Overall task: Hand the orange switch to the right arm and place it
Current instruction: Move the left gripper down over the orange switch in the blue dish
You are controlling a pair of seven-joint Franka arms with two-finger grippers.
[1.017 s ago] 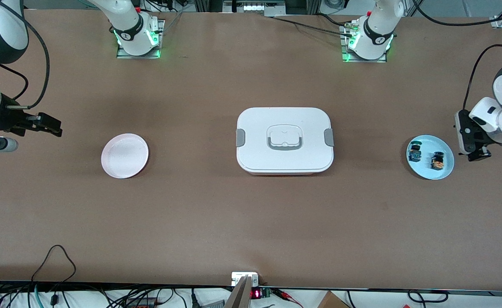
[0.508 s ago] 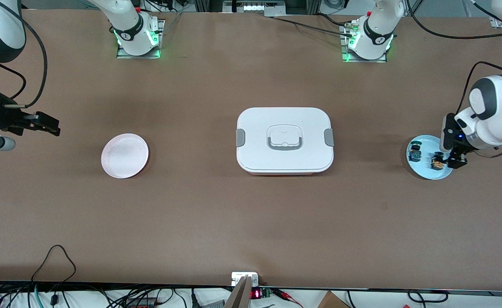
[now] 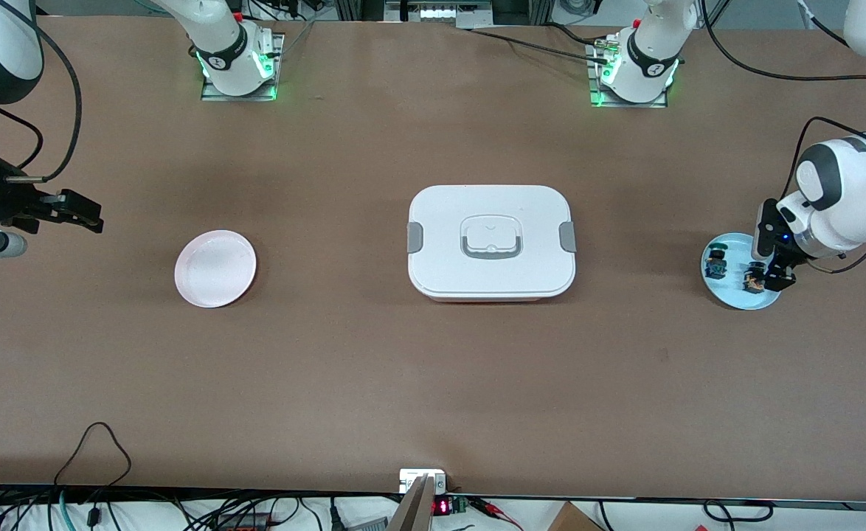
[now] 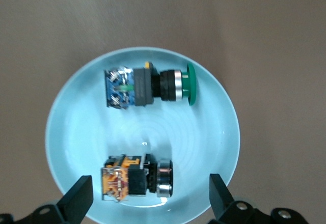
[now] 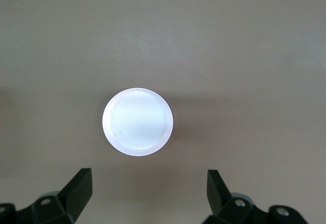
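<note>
The orange switch (image 3: 754, 280) (image 4: 135, 178) lies on its side on a light blue plate (image 3: 732, 293) (image 4: 204, 137) at the left arm's end of the table. My left gripper (image 3: 769, 270) (image 4: 150, 199) is open and low over the plate, with its fingers still above the orange switch and neither touching it. My right gripper (image 3: 92, 214) (image 5: 147, 192) is open and empty, up in the air at the right arm's end of the table. The right wrist view shows an empty pink plate (image 3: 215, 268) (image 5: 137, 122) ahead of it.
A green-capped, blue-bodied switch (image 3: 715, 263) (image 4: 150, 85) lies on the same blue plate beside the orange one. A closed white lunch box (image 3: 490, 242) with grey clips stands at the table's middle. Cables run along the table's edges.
My left gripper has moved from beside the blue plate to over it and come down above the orange switch. The right arm has barely moved.
</note>
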